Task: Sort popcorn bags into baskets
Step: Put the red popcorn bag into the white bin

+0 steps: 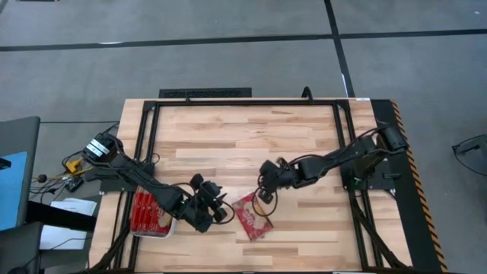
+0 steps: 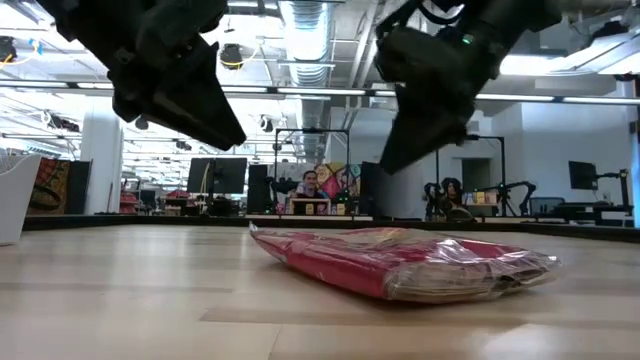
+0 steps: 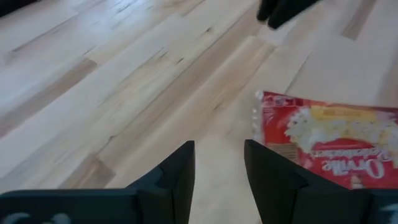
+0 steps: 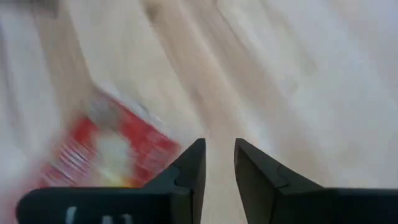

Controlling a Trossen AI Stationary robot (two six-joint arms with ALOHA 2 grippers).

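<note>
Pale wooden tabletop (image 1: 243, 144) carries one popcorn bag (image 1: 252, 216) lying flat between both arms. Left claw (image 1: 215, 207) and right claw (image 1: 266, 181) hover slightly parted, empty. Light, crinkly, slippery film; pinch its thin raised edge. White basket (image 1: 156, 234) holds others.

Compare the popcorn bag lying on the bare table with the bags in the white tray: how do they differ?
The loose popcorn bag lies alone and askew on the wooden table, between both grippers; the bags in the white tray lie packed together, squared with the tray, beside the left arm. All are red packets.
</note>
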